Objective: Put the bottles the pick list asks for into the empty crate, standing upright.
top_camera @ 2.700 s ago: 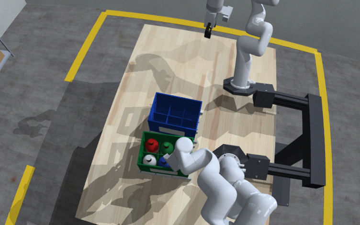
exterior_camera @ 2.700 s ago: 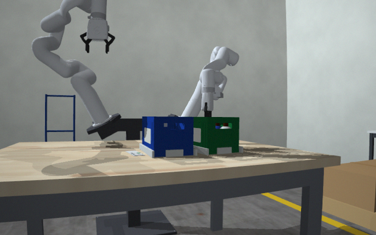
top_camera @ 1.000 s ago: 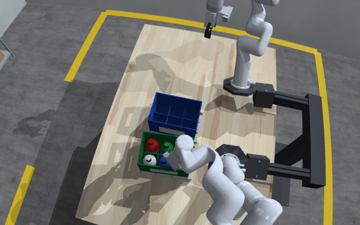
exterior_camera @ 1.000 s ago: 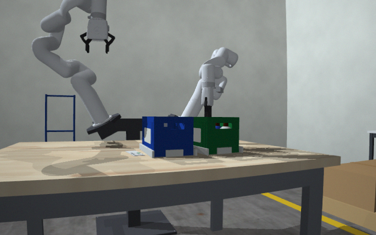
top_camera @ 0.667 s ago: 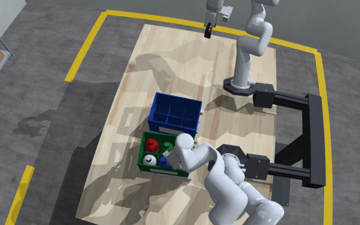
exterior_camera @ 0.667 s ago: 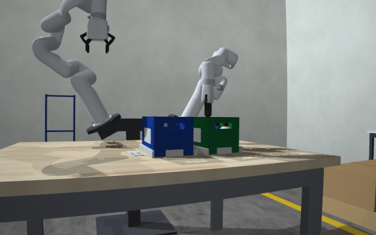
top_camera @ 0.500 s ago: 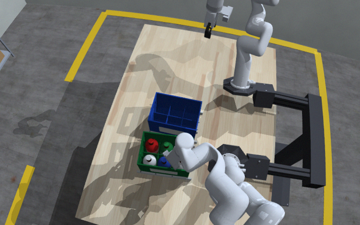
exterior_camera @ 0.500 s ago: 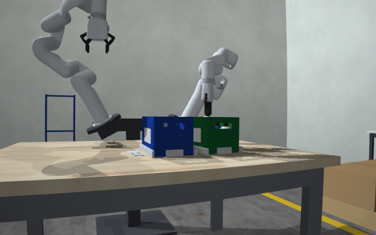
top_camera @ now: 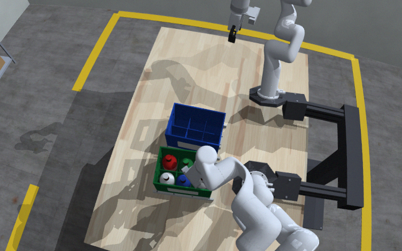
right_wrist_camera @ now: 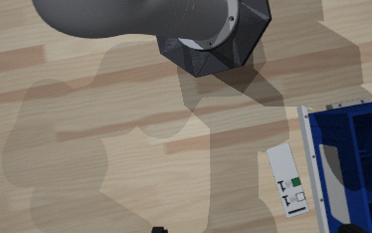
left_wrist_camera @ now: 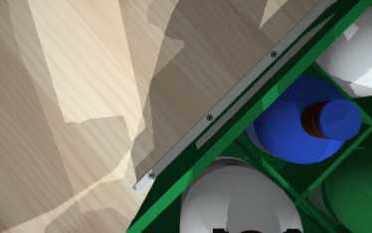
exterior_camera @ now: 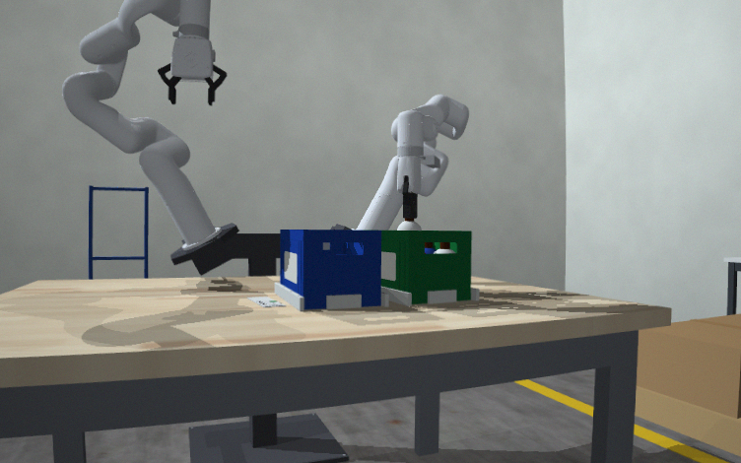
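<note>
My left gripper (exterior_camera: 409, 217) is shut on the neck of a white bottle (exterior_camera: 408, 226) (left_wrist_camera: 234, 196), raised so its shoulder shows above the rim of the green crate (top_camera: 160, 188) (exterior_camera: 437, 275) (left_wrist_camera: 179, 185). In that crate stand a red bottle (top_camera: 169, 162), a green bottle (top_camera: 186, 163) (left_wrist_camera: 353, 191), a second white bottle (top_camera: 167, 178) (left_wrist_camera: 348, 62) and a blue bottle (top_camera: 183, 181) (left_wrist_camera: 283, 124); my arm hides the rest. The blue crate (top_camera: 171, 139) (exterior_camera: 341, 273) shows no bottles. The pick list (right_wrist_camera: 280, 161) shows white 1, green 1. My right gripper (top_camera: 232, 39) (exterior_camera: 192, 101) is open, high and empty.
The crates stand side by side on the wooden table (top_camera: 207, 59) (exterior_camera: 180, 349). Grey strips (exterior_camera: 289, 297) (left_wrist_camera: 209, 117) run along the crates' bases. The right arm's base (top_camera: 267, 99) (right_wrist_camera: 199, 65) stands beyond the pick list, away from the green crate.
</note>
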